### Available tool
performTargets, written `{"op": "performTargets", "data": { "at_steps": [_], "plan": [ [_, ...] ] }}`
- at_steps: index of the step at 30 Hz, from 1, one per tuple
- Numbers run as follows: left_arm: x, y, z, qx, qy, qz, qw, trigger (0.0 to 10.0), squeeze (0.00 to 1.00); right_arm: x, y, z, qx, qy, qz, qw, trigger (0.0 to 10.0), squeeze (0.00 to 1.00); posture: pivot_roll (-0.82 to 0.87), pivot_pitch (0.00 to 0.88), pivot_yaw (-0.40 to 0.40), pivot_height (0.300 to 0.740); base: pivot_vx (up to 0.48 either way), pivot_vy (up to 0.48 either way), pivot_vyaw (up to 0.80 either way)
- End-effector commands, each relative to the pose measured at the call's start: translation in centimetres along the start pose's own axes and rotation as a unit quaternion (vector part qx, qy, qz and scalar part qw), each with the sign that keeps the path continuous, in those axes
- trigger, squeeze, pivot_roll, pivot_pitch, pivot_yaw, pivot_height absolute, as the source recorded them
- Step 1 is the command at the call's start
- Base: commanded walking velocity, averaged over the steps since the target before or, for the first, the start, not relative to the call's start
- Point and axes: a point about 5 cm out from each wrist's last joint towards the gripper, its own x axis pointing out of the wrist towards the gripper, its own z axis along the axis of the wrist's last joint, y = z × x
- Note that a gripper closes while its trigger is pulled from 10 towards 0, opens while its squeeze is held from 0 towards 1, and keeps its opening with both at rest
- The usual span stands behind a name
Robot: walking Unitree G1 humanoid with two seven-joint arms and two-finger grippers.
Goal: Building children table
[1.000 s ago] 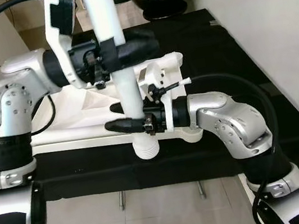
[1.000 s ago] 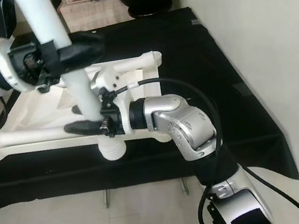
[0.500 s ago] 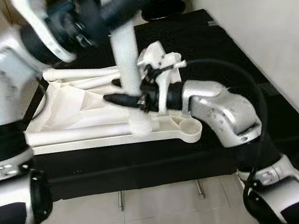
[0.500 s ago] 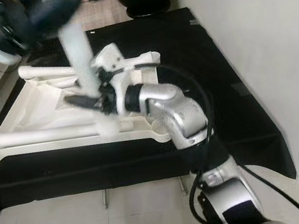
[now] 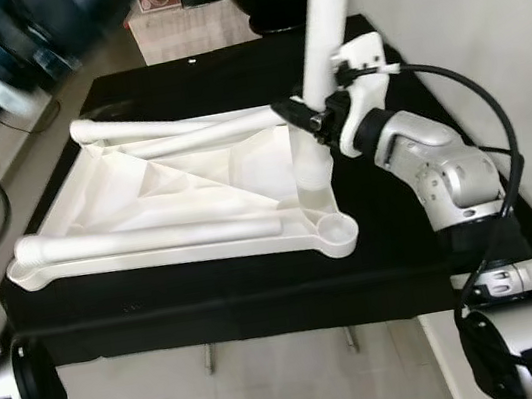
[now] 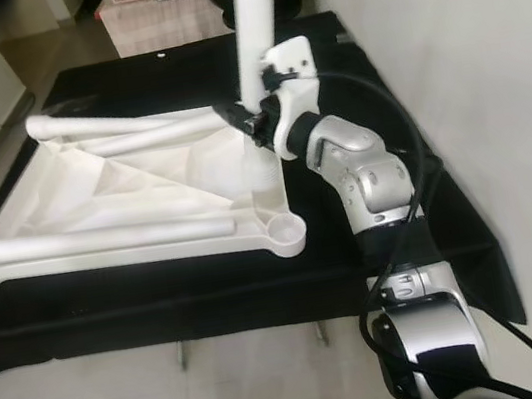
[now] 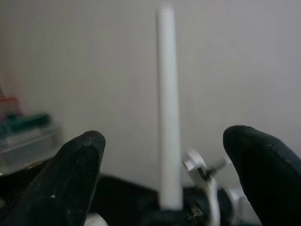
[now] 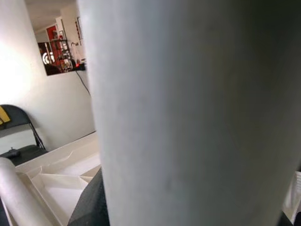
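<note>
The white table top [image 5: 144, 193] lies upside down on the black-covered table [image 5: 260, 286]. My right gripper [image 5: 306, 117] is shut on a white table leg [image 5: 323, 18], which it holds nearly upright and slightly tilted over the top's right edge. The leg's lower end is blurred, just behind the near right corner socket [image 5: 338, 235]. In the right wrist view the leg [image 8: 188, 113] stands close against the fingers. My left arm [image 5: 27, 30] is a blur at the upper left. Its gripper [image 7: 164, 155] is open and apart from the distant leg [image 7: 168, 108].
One loose leg [image 5: 151, 238] lies along the top's near edge and two more [image 5: 175, 133] lie at its far side. A wall [image 5: 481, 24] runs close on the right. A dark bowl [image 5: 260, 3] stands behind the table. Tiled floor [image 5: 227, 398] is in front.
My left gripper let go of the leg and swung up to the left. The right gripper carried the leg rightward and farther back, to the top's right edge.
</note>
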Motion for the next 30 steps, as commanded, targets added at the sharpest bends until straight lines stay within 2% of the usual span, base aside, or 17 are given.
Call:
{"op": "performTargets", "data": {
  "at_steps": [1, 2, 3, 4, 7, 8, 10, 13, 15, 17, 19, 20, 21, 22, 26, 29, 30],
  "plan": [
    [-0.8, -2.9, -4.0, -0.045, 0.059, -0.012, 0.997, 10.0, 0.00, -0.1, 1.3, 1.2, -0.005, -0.035, 0.084, 0.996, 10.0, 0.00, -0.02, 0.172, 0.043, 0.740, 0.000, 0.000, 0.00],
    [-1.8, -4.9, -6.8, -0.068, 0.107, -0.010, 0.992, 10.0, 0.00, -0.4, 1.8, 1.4, -0.007, -0.042, 0.134, 0.990, 10.0, 0.00, -0.02, 0.177, 0.044, 0.740, 0.000, 0.000, 0.00],
    [-1.8, -4.9, -6.8, -0.068, 0.107, -0.010, 0.992, 10.0, 0.00, -0.4, 1.8, 1.4, -0.007, -0.042, 0.134, 0.990, 10.0, 0.00, -0.02, 0.177, 0.044, 0.740, 0.000, 0.000, 0.00],
    [-4.0, -8.5, -11.0, -0.127, 0.176, -0.003, 0.976, 10.0, 0.00, -1.0, 2.9, 1.1, -0.020, -0.032, 0.218, 0.975, 10.0, 0.00, -0.01, 0.221, 0.047, 0.740, 0.000, 0.000, 0.00],
    [-4.7, -9.5, -11.9, -0.145, 0.190, 0.003, 0.971, 10.0, 0.00, -1.2, 3.2, 0.9, -0.023, -0.025, 0.241, 0.970, 10.0, 0.00, 0.00, 0.232, 0.049, 0.740, 0.000, 0.000, 0.00],
    [-5.7, -10.4, -13.2, -0.178, 0.199, 0.028, 0.963, 10.0, 0.00, -1.4, 3.5, 0.7, -0.029, -0.019, 0.268, 0.963, 10.0, 0.00, 0.00, 0.250, 0.052, 0.740, 0.000, 0.000, 0.00],
    [-7.1, -11.2, -14.7, -0.211, 0.215, 0.073, 0.951, 10.0, 0.00, -1.5, 3.9, 0.6, -0.030, -0.020, 0.297, 0.954, 10.0, 0.00, 0.00, 0.257, 0.053, 0.740, 0.000, 0.000, 0.00],
    [-7.9, -12.1, -15.2, -0.213, 0.236, 0.083, 0.944, 10.0, 0.00, -1.5, 3.9, 0.7, -0.028, -0.023, 0.309, 0.950, 10.0, 0.00, 0.00, 0.285, 0.053, 0.740, 0.000, 0.000, 0.00],
    [-9.3, -13.9, -15.6, -0.193, 0.288, 0.094, 0.933, 10.0, 0.00, -1.4, 3.8, 0.9, -0.026, -0.025, 0.331, 0.943, 10.0, 0.00, 0.01, 0.322, 0.053, 0.740, 0.000, 0.000, 0.00],
    [-10.2, -14.8, -16.1, -0.160, 0.316, 0.129, 0.926, 10.0, 0.00, -1.2, 3.4, 0.8, -0.035, -0.020, 0.351, 0.935, 10.0, 0.00, 0.01, 0.340, 0.055, 0.740, 0.000, 0.000, 0.00],
    [-10.5, -15.3, -16.2, -0.148, 0.320, 0.156, 0.923, 10.0, 0.00, -1.2, 3.2, 0.7, -0.042, -0.016, 0.363, 0.931, 10.0, 0.00, 0.02, 0.345, 0.056, 0.740, 0.000, 0.000, 0.00],
    [-10.6, -15.3, -16.1, -0.164, 0.308, 0.182, 0.919, 10.0, 0.00, -1.2, 3.0, 0.8, -0.044, -0.014, 0.367, 0.929, 10.0, 0.00, 0.03, 0.361, 0.062, 0.740, 0.000, 0.000, 0.00],
    [-10.6, -15.3, -16.1, -0.164, 0.308, 0.182, 0.919, 10.0, 0.00, -1.2, 3.0, 0.8, -0.044, -0.014, 0.367, 0.929, 10.0, 0.00, 0.03, 0.361, 0.062, 0.740, 0.000, 0.000, 0.00],
    [-10.8, -15.3, -16.0, -0.167, 0.301, 0.206, 0.916, 10.0, 0.00, -1.2, 2.6, 0.8, -0.046, -0.013, 0.373, 0.927, 10.0, 0.00, 0.03, 0.364, 0.063, 0.740, 0.000, 0.000, 0.00],
    [-11.1, -15.8, -15.2, -0.144, 0.300, 0.209, 0.920, 10.0, 0.00, -1.4, 1.5, 1.7, -0.059, -0.013, 0.380, 0.923, 10.0, 0.00, 0.06, 0.395, 0.076, 0.740, 0.000, 0.000, 0.00],
    [-11.2, -16.3, -14.7, -0.124, 0.293, 0.215, 0.923, 10.0, 0.00, -2.0, 0.9, 2.3, -0.076, -0.004, 0.409, 0.909, 10.0, 0.00, 0.06, 0.414, 0.085, 0.740, 0.000, 0.000, 0.00],
    [-11.2, -16.3, -14.7, -0.124, 0.293, 0.215, 0.923, 10.0, 0.00, -2.0, 0.9, 2.3, -0.076, -0.004, 0.409, 0.909, 10.0, 0.00, 0.06, 0.414, 0.085, 0.740, 0.000, 0.000, 0.00]
  ]
}}
